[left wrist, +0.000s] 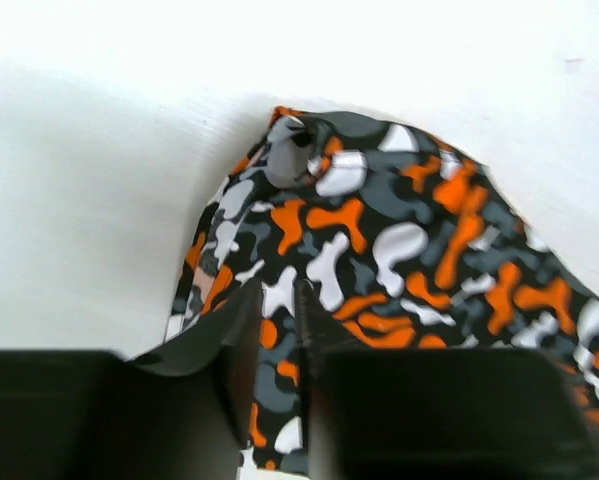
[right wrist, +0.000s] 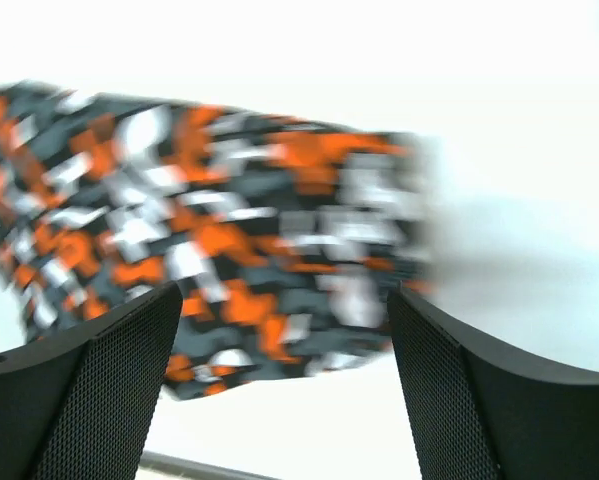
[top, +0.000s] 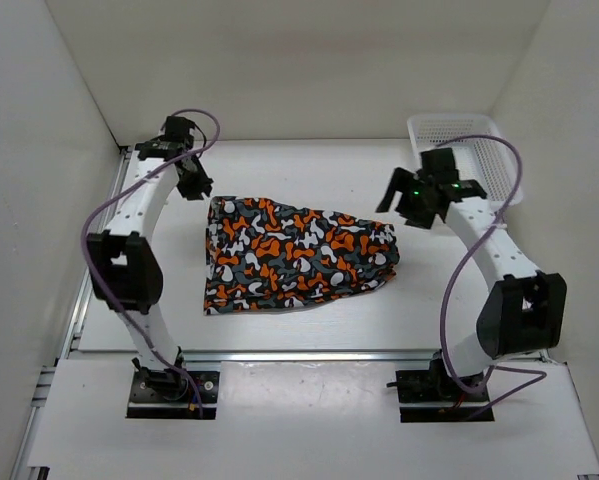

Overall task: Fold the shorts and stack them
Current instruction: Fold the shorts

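- Nearest, along the front edge of the table [top: 309, 170]: both arm bases, side by side, with elbows raised over the surface.
- Mid-table, between the two arms: the shorts [top: 299, 255], blotched in orange, black, grey and white. Lying flat as a rough wedge, broad at the left and narrower at the right. Layered edges stacked at the right end, so judged folded over at least once.
- Just past the far-left corner of the shorts: the left gripper [top: 192, 183], raised off the cloth. Fingers [left wrist: 241, 330] drawn almost together with only a thin slit between, nothing pinched, printed fabric showing below and beyond.
- Just off the far-right end of the shorts: the right gripper [top: 404, 208], also clear of the cloth. Its mesh-faced pads [right wrist: 109, 390] spread wide and empty, framing the fabric from above. Wrist view smeared here, so perhaps mid-motion; hard to say.
- Farthest, in the far-right corner: a white mesh basket [top: 454, 120], well apart from the shorts.
- Step in hand, as a judgement: partway through folding, between grasps, no cloth held on either side.
- Next move, as a judgement: keep the left gripper off the cloth, lower the right one onto the right end of the shorts, pinch every layer together, then lift and carry across to halve the bundle. Care needed against layers sliding apart.
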